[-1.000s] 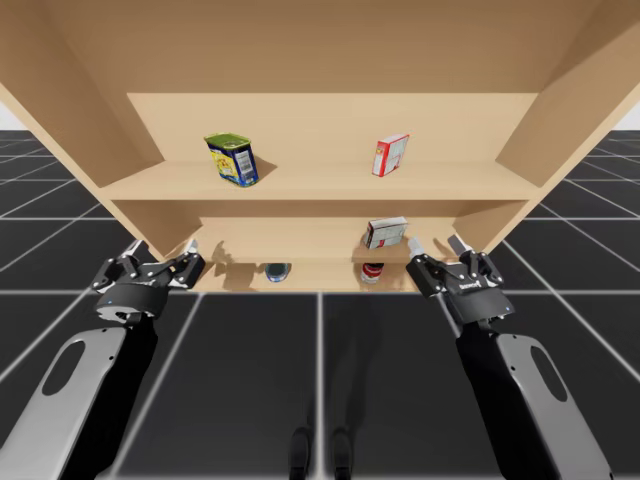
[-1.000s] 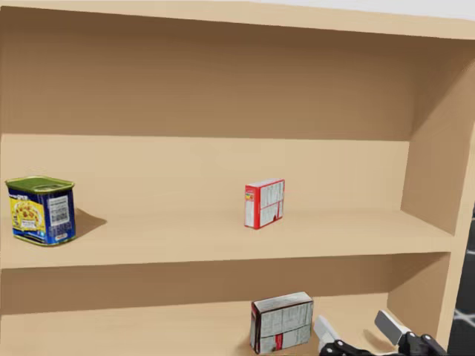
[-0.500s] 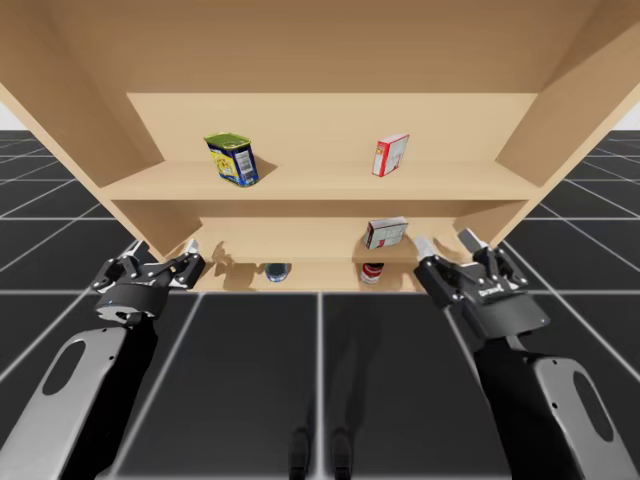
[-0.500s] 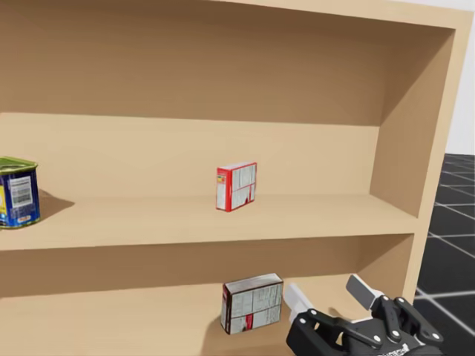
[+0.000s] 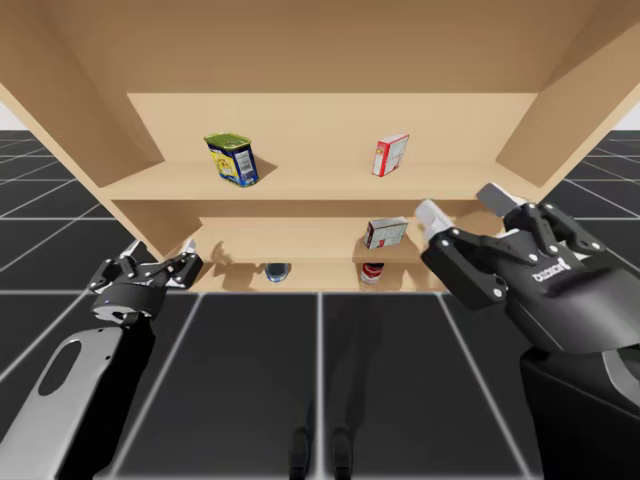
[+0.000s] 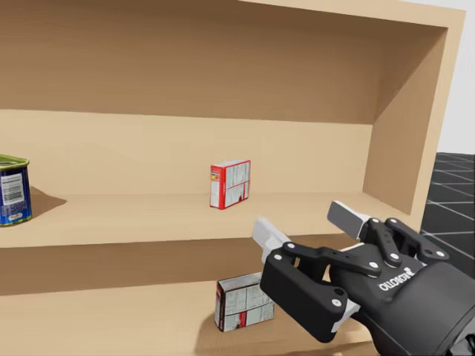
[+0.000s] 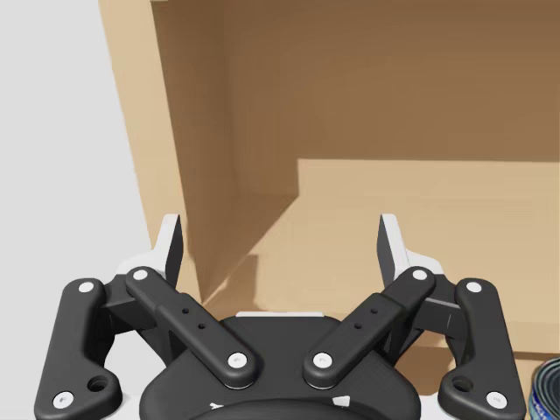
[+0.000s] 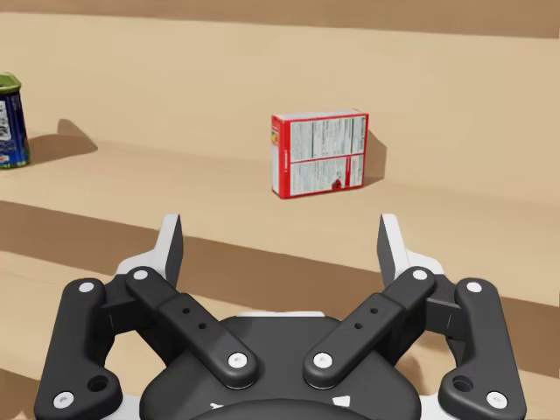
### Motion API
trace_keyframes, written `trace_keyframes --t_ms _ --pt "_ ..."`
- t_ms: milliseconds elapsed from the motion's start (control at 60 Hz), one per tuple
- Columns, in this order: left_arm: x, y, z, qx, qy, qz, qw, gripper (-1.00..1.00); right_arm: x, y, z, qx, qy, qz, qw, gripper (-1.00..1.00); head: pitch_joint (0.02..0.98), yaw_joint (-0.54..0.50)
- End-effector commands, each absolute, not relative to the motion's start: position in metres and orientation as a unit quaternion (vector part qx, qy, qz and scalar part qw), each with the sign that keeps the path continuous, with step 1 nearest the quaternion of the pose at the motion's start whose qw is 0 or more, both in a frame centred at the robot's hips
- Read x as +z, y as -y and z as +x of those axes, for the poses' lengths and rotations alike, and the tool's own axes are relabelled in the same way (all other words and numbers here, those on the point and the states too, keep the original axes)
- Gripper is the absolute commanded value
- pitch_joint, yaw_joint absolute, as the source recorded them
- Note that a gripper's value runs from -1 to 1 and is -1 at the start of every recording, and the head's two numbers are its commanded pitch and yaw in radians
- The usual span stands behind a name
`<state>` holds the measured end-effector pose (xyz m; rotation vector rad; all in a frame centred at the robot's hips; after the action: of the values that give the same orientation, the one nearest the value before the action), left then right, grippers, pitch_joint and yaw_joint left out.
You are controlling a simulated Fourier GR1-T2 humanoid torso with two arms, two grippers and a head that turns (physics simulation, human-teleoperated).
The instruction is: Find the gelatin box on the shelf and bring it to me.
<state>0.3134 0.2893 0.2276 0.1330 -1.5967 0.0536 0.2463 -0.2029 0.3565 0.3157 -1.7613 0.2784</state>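
Right end effector [image 8: 280, 234] open, empty, level with the upper shelf [image 8: 157, 179], squared on the red box [image 8: 319, 153] standing upright well ahead, likely to line up a reach; left end effector [image 7: 280, 234] open, parked low

Soft, even light reaches the wooden shelf [image 6: 185, 222] from the front left. In the head view the blue can [image 6: 13, 189] and the red-and-white box [image 6: 230, 184] throw soft shadows rightward. Lower down the wood is dimmer. The high view splays the shelf's side walls outward.
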Motion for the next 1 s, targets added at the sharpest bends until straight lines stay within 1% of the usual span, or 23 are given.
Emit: trace_keyframes --t_ms 17,50,133,233,400,533,683,817,933,1000 --pt "0.228 -0.291 0.314 0.027 0.715 0.061 0.696 -1.0 0.378 0.191 0.255 0.135 0.758 0.144 0.621 -1.0 0.264 -0.24" --pt "0.228 -0.291 0.314 0.028 0.715 0.061 0.696 -1.0 0.38 0.19 0.258 0.135 0.756 0.149 0.623 -1.0 0.265 -0.24" --pt "0.228 -0.291 0.314 0.027 0.715 0.062 0.696 -1.0 0.384 0.186 0.273 0.139 0.746 0.156 0.632 -1.0 0.269 -0.24" --pt "0.228 -0.292 0.314 0.028 0.717 0.067 0.694 -1.0 0.388 0.18 0.287 0.144 0.745 0.16 0.632 -1.0 0.272 -0.23" --pt "0.228 -0.293 0.314 0.029 0.716 0.068 0.695 -1.0 0.396 0.173 0.305 0.156 0.729 0.177 0.643 -1.0 0.276 -0.23" --pt "0.227 -0.293 0.315 0.029 0.714 0.069 0.696 -1.0 0.396 0.173 0.319 0.155 0.721 0.169 0.654 -1.0 0.276 -0.23" --pt "0.227 -0.294 0.315 0.03 0.714 0.069 0.696 -1.0 0.389 0.176 0.339 0.15 0.712 0.154 0.669 -1.0 0.279 -0.23" --pt "0.228 -0.294 0.315 0.031 0.714 0.069 0.696 -1.0 0.386 0.173 0.352 0.153 0.711 0.144 0.671 -1.0 0.28 -0.23" --pt "0.229 -0.295 0.314 0.032 0.716 0.07 0.694 -1.0 0.385 0.169 0.368 0.157 0.714 0.113 0.672 -1.0 0.284 -0.23" --pt "0.229 -0.295 0.314 0.034 0.716 0.07 0.694 -1.0 0.383 0.169 0.376 0.157 0.711 0.107 0.677 -1.0 0.286 -0.22"
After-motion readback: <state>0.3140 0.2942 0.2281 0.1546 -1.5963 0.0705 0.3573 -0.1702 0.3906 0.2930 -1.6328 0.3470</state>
